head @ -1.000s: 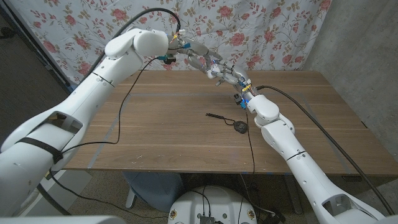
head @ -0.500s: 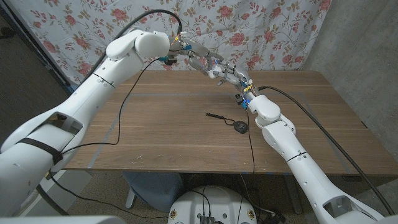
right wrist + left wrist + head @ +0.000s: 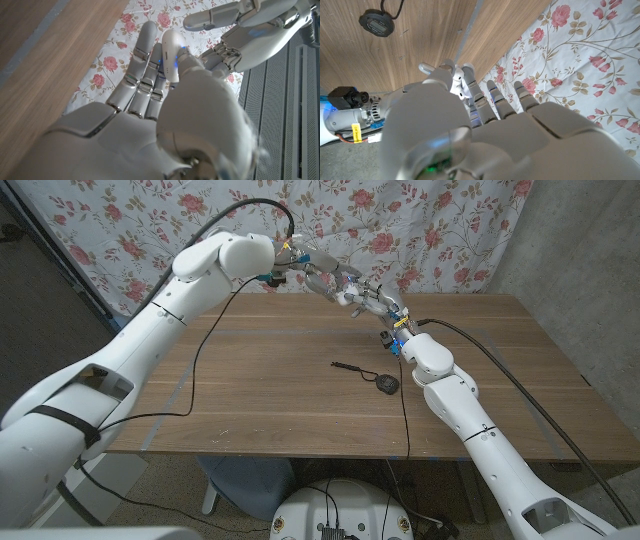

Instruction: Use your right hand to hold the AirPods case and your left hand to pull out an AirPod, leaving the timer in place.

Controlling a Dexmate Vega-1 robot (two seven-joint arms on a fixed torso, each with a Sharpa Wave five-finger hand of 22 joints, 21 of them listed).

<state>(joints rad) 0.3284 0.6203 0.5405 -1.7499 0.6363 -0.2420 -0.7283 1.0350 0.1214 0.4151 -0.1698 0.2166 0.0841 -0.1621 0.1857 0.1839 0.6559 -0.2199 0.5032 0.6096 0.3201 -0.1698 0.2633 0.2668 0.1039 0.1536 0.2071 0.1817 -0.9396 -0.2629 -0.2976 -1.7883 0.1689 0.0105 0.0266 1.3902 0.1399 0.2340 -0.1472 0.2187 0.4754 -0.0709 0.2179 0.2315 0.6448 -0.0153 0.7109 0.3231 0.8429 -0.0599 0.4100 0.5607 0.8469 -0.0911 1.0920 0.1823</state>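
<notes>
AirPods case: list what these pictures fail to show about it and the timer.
- AirPods case: right wrist view, lower part hidden by the right hand; lid state unclear.
- AirPod: left wrist view, part covered by the left hand.
- Timer: head view, too small to read its display.

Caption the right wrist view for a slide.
Right hand grips the white AirPods case above the table edge; left hand hovers just beyond it.

The light is soft and even — bright enough everywhere. Shadows on the bench (image 3: 270,380) are faint. Up close the right hand (image 3: 150,125) looks blurry — no strong glare.
</notes>
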